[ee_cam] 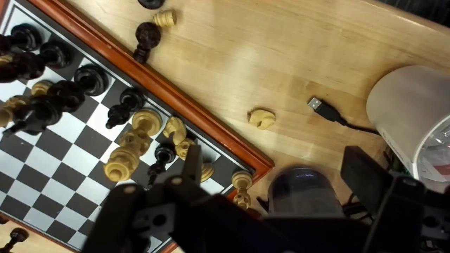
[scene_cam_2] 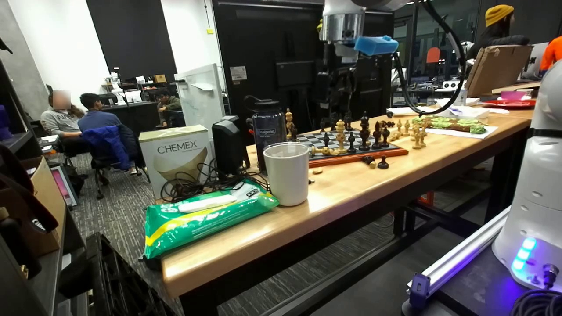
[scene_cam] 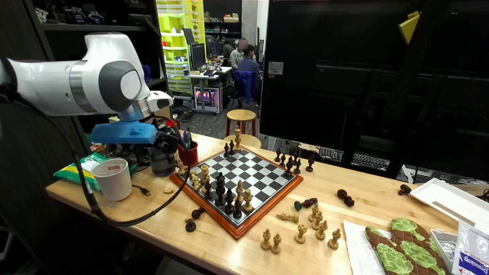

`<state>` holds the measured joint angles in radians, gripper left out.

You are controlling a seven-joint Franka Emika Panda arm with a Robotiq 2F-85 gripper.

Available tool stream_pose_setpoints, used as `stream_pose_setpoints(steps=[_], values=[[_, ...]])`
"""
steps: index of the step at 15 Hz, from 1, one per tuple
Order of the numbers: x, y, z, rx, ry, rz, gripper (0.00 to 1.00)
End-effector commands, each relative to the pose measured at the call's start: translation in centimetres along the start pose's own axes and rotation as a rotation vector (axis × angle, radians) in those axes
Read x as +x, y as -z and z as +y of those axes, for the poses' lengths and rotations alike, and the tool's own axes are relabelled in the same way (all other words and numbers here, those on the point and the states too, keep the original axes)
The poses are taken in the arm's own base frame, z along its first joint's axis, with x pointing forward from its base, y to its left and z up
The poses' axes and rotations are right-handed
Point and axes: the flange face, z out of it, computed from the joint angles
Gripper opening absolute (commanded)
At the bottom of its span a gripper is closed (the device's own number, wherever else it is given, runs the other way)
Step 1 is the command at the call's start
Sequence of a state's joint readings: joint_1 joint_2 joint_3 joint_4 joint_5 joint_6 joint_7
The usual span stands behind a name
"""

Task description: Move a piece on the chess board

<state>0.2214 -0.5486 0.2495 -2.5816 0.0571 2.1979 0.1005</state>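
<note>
The chess board lies on the wooden table; its reddish-brown frame also shows in an exterior view and in the wrist view. Light and dark pieces stand along its near edge, among them a tall light piece, a tall dark piece and a dark pawn. A light knight lies on its side. A light piece stands at the board's corner. My gripper is open and empty, high above that corner; its dark jaws also show in an exterior view.
A dark bottle stands beside the board corner, seen between my fingers. A white cup, a red pen holder and a green wipes pack are nearby. Loose pieces and an oven mitt lie across the table.
</note>
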Motion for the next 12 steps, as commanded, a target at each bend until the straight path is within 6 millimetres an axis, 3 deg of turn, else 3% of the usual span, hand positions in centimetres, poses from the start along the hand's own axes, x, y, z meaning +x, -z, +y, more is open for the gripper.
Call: stream_pose_setpoints(steps=[1,9,10,12], values=[[2.3,0.1,0.8,0.031,0.007,-0.025,1.00],[9.2,1.1,4.1,0.046,-0.044,-0.042,1.00],[7.3,0.6,3.7,0.051,-0.049,-0.025,1.00],[7.9,0.4,3.9,0.053,-0.054,-0.030,1.00]])
